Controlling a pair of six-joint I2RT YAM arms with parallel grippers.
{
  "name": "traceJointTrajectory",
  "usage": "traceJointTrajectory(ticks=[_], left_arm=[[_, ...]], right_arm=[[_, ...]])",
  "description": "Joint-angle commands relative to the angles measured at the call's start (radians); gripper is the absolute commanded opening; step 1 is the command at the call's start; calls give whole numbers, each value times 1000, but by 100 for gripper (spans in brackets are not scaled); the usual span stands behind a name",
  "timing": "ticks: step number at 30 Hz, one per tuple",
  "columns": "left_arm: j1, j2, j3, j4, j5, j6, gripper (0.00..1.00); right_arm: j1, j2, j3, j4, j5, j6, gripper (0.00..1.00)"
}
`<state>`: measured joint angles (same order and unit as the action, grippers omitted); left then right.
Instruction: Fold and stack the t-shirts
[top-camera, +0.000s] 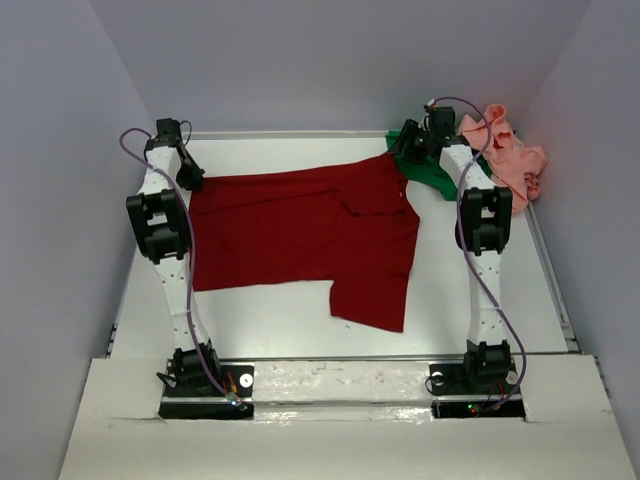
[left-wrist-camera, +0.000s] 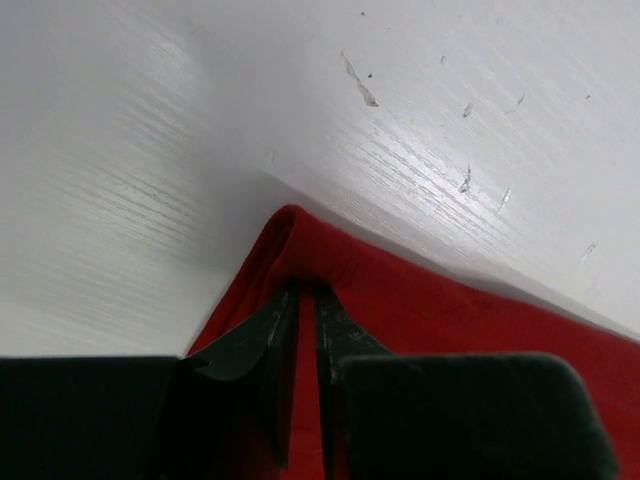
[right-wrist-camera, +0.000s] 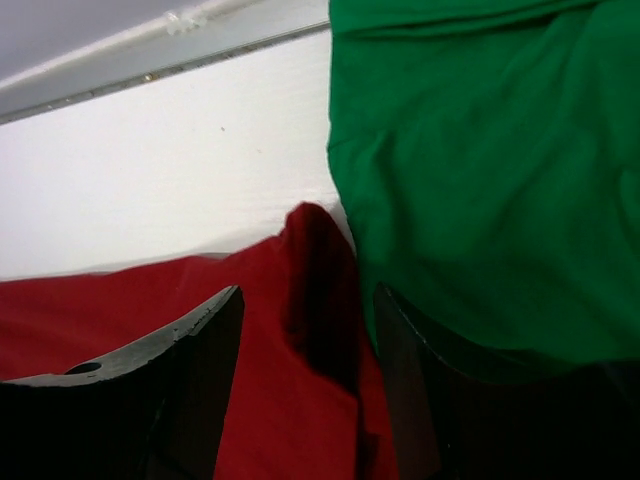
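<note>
The dark red t-shirt lies spread across the table, one sleeve hanging toward the front at the right. My left gripper is shut on its far left corner. My right gripper is open, its jaws astride the shirt's far right corner. The bright green t-shirt lies bunched under the right arm and shows beside that corner in the right wrist view. The salmon pink t-shirt is crumpled at the far right.
The white table has a raised rim along the back and the right side. The walls of the enclosure stand close on both sides.
</note>
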<state>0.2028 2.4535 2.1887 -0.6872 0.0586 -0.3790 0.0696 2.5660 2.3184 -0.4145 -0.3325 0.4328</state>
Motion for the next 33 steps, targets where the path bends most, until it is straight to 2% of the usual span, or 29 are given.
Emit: traceJointTrajectory(ticks=[1, 7, 11, 16, 21, 27, 33], left_arm=[[3, -119, -9, -9, -48, 29, 23], [4, -261, -142, -6, -45, 40, 26], [4, -384, -300, 31, -23, 37, 34], [4, -441, -406, 34, 35, 40, 35], [27, -455, -486, 52, 79, 49, 38], [84, -465, -549, 87, 138, 48, 43], [119, -467, -558, 97, 141, 68, 46]], right_arm=[[-14, -130, -65, 51, 26, -42, 61], [-14, -295, -236, 22, -16, -83, 61], [-14, -426, -370, 2, -95, -62, 60], [-14, -515, -537, -26, -186, -25, 58], [-5, -540, -678, 9, -177, -42, 56], [-5, -474, -656, 22, -188, -63, 53], [-5, -374, -539, 26, -188, -65, 53]])
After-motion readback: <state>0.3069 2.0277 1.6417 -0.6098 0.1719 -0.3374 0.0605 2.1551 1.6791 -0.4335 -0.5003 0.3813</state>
